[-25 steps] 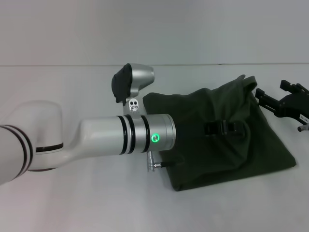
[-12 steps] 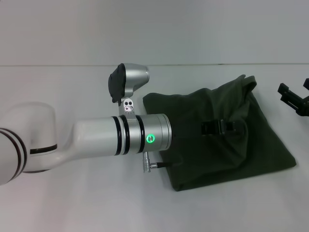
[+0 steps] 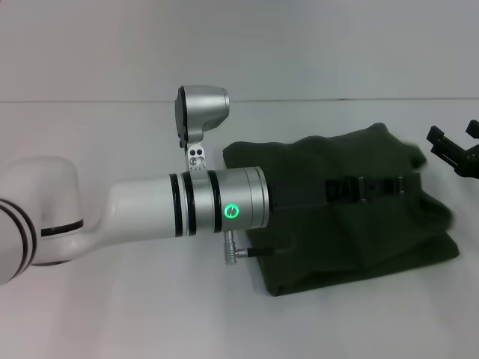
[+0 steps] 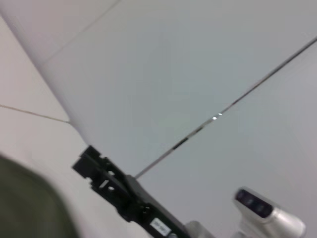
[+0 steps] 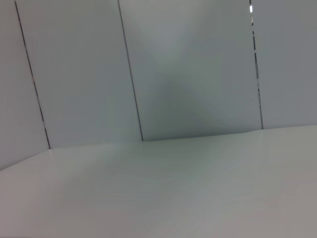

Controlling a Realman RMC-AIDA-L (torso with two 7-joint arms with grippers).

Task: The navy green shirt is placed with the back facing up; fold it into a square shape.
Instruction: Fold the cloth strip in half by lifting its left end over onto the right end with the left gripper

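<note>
The navy green shirt [image 3: 352, 232] lies folded on the white table, right of centre, as a dark olive bundle with a loose upper layer. My left arm reaches across from the left, and its black gripper [image 3: 368, 187] is raised above the table by the shirt's upper layer, starting to open. My right gripper [image 3: 455, 136] hovers open at the far right edge, just off the shirt's upper right corner and holding nothing. The left wrist view shows a corner of the shirt [image 4: 29, 203] and the right gripper [image 4: 94, 163] beyond it. Only table and wall appear in the right wrist view.
The white table [image 3: 112, 314] extends to the left and in front of the shirt. A pale panelled wall [image 3: 239, 45] stands behind it. My left forearm [image 3: 187, 213] crosses the middle of the view and hides the shirt's left edge.
My left gripper has moved right, pulling the shirt's upper layer out toward the right so the raised peak has flattened. The right gripper has shifted only slightly at the right edge.
</note>
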